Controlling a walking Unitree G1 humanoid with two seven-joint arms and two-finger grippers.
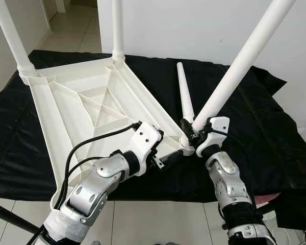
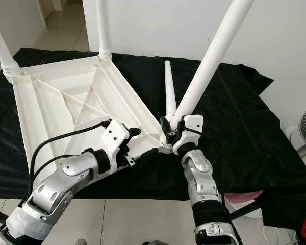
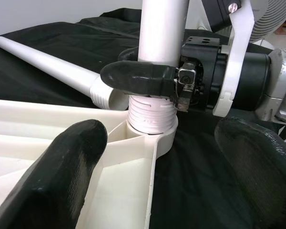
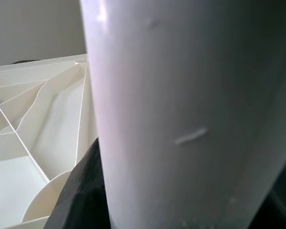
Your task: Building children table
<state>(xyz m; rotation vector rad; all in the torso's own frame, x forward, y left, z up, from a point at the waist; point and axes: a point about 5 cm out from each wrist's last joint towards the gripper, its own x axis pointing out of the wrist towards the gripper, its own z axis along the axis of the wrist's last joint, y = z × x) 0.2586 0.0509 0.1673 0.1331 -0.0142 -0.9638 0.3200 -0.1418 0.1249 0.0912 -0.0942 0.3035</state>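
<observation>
Step in hand: third leg [image 1: 245, 58] going into corner socket [image 3: 152, 129] of upturned tabletop [image 1: 86, 97] on black-draped worktop [image 1: 255, 127]. Right gripper [image 1: 189, 128] fingers clamped on leg just above thread. Left gripper [image 1: 168, 159] fingers spread, flanking corner. Fourth leg [image 1: 185, 92] loose beside. Next: likely twist leg home, keep upright.

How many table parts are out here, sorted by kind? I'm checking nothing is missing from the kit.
Upturned tabletop: 1
Legs standing in corner sockets: 2, the far-left leg and the far-middle leg
Leg held in the right gripper at the near corner socket: 1, the held leg
Loose leg on the black cloth: 1
Total: 5 parts
</observation>
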